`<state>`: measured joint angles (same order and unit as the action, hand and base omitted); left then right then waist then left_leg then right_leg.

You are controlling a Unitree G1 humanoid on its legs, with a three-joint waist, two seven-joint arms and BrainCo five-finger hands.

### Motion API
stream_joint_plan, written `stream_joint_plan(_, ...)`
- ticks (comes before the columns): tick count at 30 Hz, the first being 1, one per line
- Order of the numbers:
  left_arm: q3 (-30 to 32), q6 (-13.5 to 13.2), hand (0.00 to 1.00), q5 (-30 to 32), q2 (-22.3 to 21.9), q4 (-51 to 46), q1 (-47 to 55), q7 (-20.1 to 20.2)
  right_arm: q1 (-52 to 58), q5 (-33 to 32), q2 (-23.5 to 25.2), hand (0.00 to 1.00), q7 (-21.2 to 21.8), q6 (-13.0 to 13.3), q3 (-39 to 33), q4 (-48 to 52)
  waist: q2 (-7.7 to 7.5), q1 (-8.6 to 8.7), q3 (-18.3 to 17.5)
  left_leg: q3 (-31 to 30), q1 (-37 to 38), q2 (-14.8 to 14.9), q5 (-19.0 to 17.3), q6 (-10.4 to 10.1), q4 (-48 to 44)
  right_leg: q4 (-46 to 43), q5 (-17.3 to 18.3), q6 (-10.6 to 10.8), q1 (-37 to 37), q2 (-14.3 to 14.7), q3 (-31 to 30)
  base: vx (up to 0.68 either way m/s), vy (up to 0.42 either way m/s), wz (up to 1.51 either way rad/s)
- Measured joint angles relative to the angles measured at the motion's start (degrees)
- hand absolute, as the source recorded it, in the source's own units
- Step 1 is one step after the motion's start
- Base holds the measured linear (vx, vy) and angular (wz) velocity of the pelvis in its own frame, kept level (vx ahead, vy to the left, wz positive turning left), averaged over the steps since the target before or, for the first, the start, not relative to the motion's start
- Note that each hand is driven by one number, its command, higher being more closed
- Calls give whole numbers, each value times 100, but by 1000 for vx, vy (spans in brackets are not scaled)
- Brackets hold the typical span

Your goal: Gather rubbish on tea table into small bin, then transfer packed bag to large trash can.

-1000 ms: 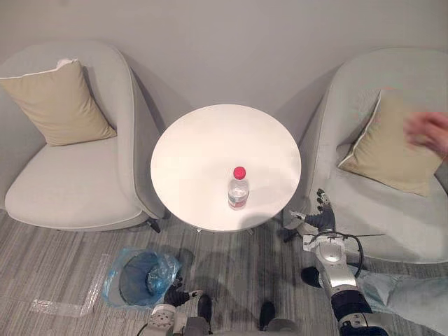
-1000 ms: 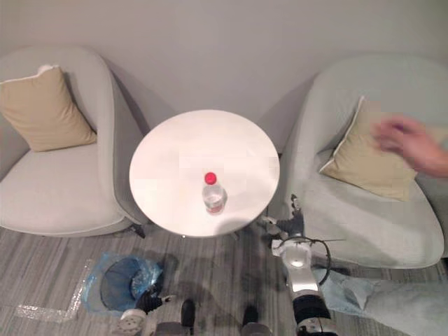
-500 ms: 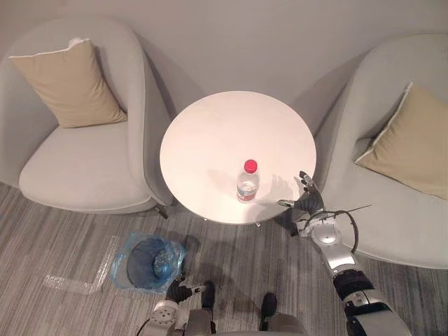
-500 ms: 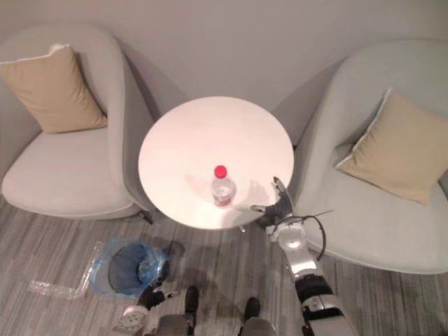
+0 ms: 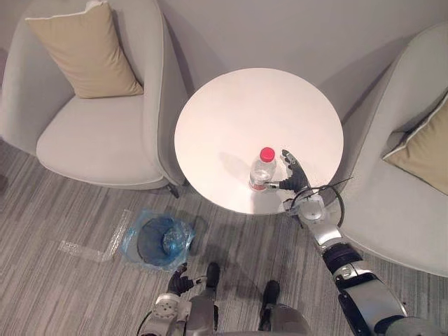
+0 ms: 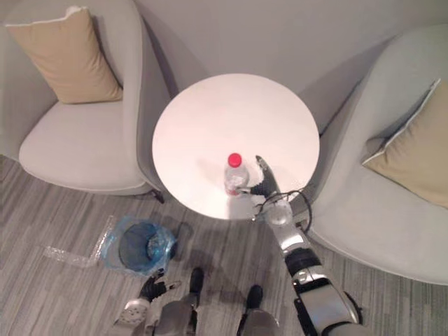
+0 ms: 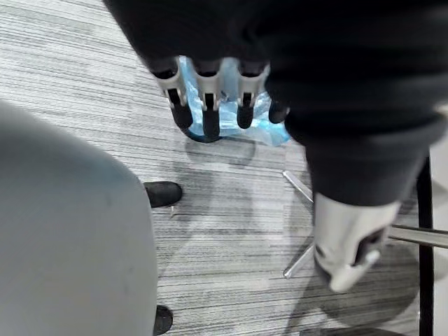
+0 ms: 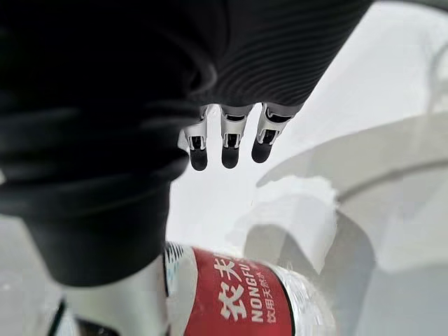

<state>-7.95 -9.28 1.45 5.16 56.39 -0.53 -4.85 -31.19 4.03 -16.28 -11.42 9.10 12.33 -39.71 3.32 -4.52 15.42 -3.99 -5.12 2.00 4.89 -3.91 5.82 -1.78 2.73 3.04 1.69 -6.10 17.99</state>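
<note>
Bottle [image 5: 260, 170] is standing upright near the table's [image 5: 231, 105] front edge. We are holding our right hand [image 5: 297, 182] just beside it, fingers straight and apart. Our left hand [image 5: 176, 281] is hanging relaxed, unclenched, near the bin [image 5: 155, 239].

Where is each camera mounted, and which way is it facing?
Left eye view: head, looking down on the round white table; right hand beside the clear red-capped plastic bottle.
Right eye view: same scene, slightly offset.
Left wrist view: along left hand, towards blue-lined small bin.
Right wrist view: along right hand; shares bottle with eye views.
</note>
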Motion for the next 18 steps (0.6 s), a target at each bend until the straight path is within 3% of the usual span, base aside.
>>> stream_joint_plan(11,-32,-2,0,-57,3,-100,-51,-17,-345,-29,9,100,-106,-11,145,-7,5,-135,110,-137,-86,-8,64,-11,0,-8,0,0,18,-1,104,-10,3,6)
stream_joint_plan(18,-33,12,0,-51,2,-108,-51,-21,-289,-70,9,100,-87,-12,137,71,4,-131,110,-135,-72,-9,64,-11,-1,-8,0,0,5,-4,96,0,0,0)
